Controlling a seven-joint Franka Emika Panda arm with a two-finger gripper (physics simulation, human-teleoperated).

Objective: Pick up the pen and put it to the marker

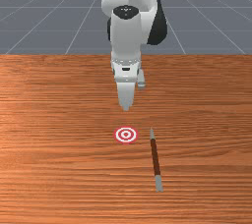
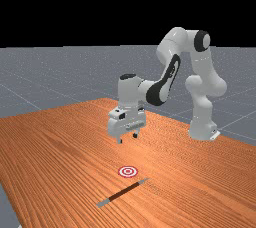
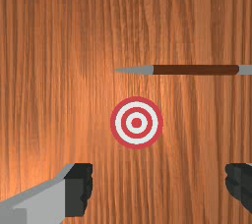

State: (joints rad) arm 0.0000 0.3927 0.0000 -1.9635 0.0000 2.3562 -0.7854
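Above the desk [image 2: 55,147]: hand [image 2: 127,138], released, fingers [image 3: 78,188] apart.
Pen [image 1: 155,156]: lying on the desk, to the front view's right of the marker [image 1: 126,134]; grey tip pointing far.
Marker surface: red-and-white rings, flat.

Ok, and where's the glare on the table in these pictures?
Wrist view: a bright patch on the table beside one of the fingers, reaching toward the marker; far view: a pale sheen between fingers and marker; front view: fairly even light, no strong glare.

Brown-and-grey pen [image 1: 155,157], red-and-white ringed marker [image 1: 126,134]
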